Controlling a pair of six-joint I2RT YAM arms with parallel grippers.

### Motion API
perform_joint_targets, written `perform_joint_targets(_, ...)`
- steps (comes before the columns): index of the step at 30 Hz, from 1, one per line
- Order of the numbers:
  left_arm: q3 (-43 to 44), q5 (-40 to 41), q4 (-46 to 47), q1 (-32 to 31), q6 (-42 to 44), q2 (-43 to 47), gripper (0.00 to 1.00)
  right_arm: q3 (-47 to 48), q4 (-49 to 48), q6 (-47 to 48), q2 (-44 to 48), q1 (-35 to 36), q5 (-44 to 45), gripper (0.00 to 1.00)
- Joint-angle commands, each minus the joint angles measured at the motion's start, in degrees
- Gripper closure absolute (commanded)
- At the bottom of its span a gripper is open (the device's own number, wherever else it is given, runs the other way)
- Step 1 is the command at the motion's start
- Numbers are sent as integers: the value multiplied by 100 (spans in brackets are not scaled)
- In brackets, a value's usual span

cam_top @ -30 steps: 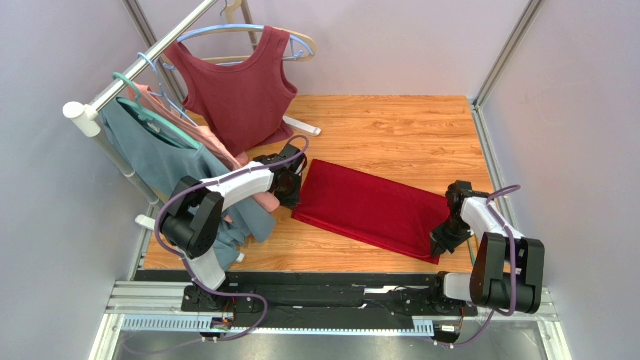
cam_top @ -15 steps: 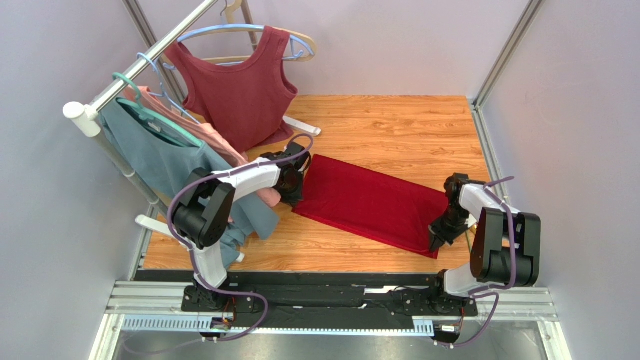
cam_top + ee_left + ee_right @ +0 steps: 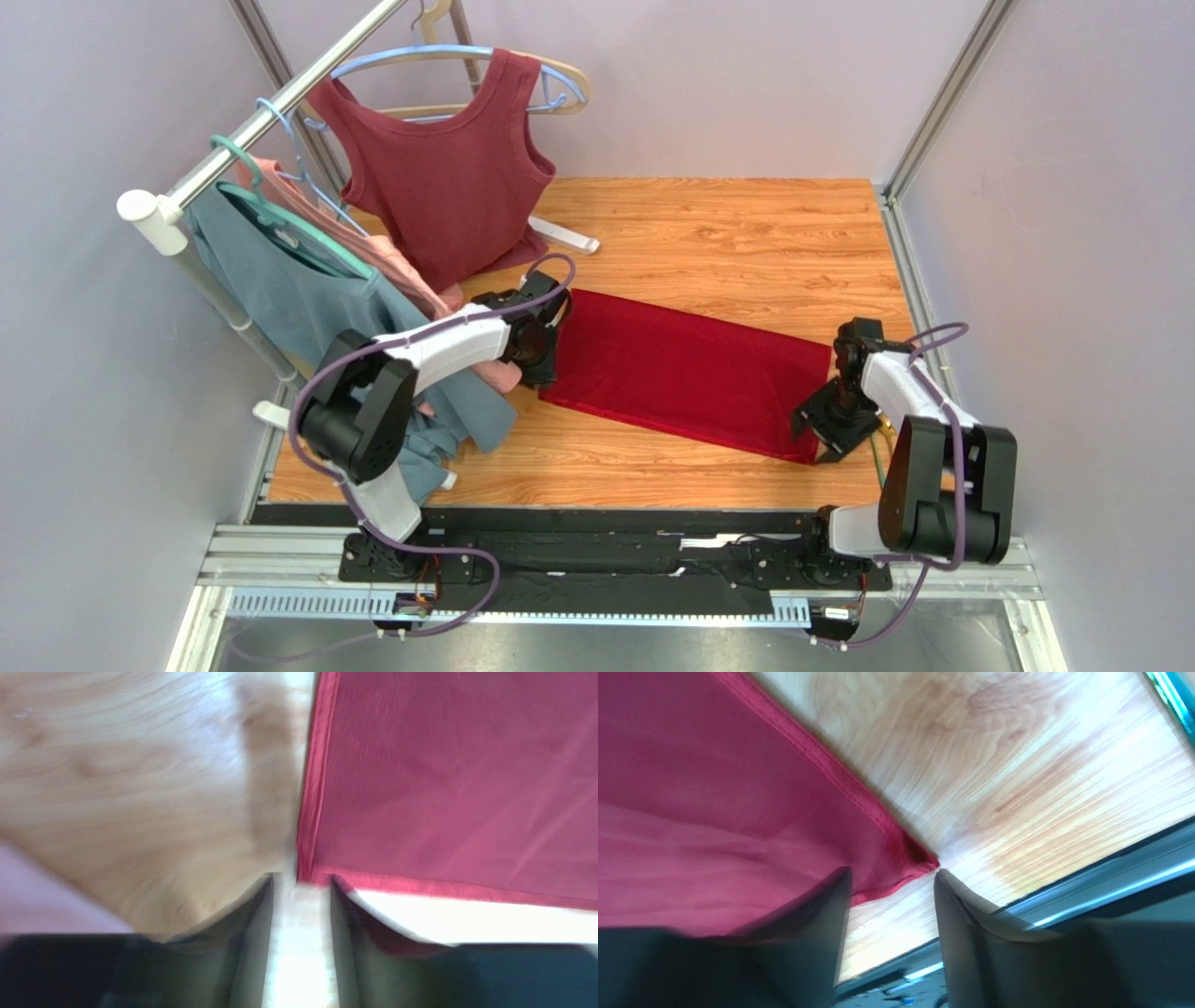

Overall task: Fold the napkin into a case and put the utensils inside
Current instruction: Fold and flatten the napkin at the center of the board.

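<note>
Noted black mounting rail (image 3: 603,560) along the near edge, with both arm bases on it.

Found right gripper (image 3: 817,429) nearest, low at the near right corner of the napkin (image 3: 673,371). Right wrist view: gripper (image 3: 891,878) with fingers (image 3: 808,945) a moderate gap apart, holding nothing. Hemmed corner of napkin (image 3: 703,812) pointing into that gap just ahead of the tips. One finger overlapping the cloth edge in the view, the other over bare counter (image 3: 1018,777). Contact with cloth: cannot tell.

Logged napkin as a folded oblong, flat on the wooden counter (image 3: 730,238). Long axis running from far left to near right, roughly mid-counter, between the two grippers.

Found left gripper (image 3: 539,373) at the napkin's left end. Left wrist view, blurred: gripper (image 3: 300,885) with fingers (image 3: 242,952) slightly parted, clamping nothing. Corner of napkin (image 3: 456,777) right at the mouth of the gap, bare counter (image 3: 140,777) left of the hem.

Noted beyond the left arm a teal-grey garment (image 3: 281,287) and a pink garment (image 3: 414,280) beside it, both hanging from a white rack bar (image 3: 267,112).

Logged farthest: maroon sleeveless top (image 3: 449,168) on a light blue hanger (image 3: 421,53), hem hanging low behind the left gripper, apart from the napkin. White rack foot (image 3: 564,234) just beside that hem.
</note>
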State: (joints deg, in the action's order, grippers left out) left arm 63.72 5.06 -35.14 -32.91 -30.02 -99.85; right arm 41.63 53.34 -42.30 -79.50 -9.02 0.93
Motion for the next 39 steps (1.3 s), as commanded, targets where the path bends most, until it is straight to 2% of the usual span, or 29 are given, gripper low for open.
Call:
perform_joint_targets(1,-246,276,-11,-137,137,1195,51,223,264,55,865,49,65,25)
perform_joint_targets(5,-325,-30,277,-374,189,1723,51,504,633,135,1490,49,275,23)
perform_joint_targets(7,-290,-338,454,-523,154,1672,60,478,442,467,1701,49,207,25)
perform_joint_targets(8,-247,-470,716,-541,120,1584,65,461,171,573,1719,49,-12,28)
perform_joint_targets(9,-220,-819,814,-550,41,1452,74,469,37,696,1693,49,-231,31)
perform_joint_targets(12,113,-1138,929,-559,49,654,88,443,-569,785,1447,66,-935,52)
perform_joint_targets(15,254,-1051,1148,-559,136,231,90,522,-983,1004,1175,84,-683,56)
perform_joint_targets(16,324,-1051,1158,-568,180,134,92,548,-1053,1144,1087,84,-490,53)
perform_joint_targets(17,455,-1042,1141,-611,233,46,93,661,-1045,1206,843,84,-149,47)
perform_joint_targets(22,536,-1147,1254,-708,234,-69,94,891,-1123,1339,138,67,583,43)
perform_joint_targets(31,307,-1525,1290,-770,128,317,94,461,-2046,1778,-592,75,549,46)
perform_joint_targets(39,421,-1657,1255,-761,75,458,93,443,-2214,1611,-1137,75,215,50)
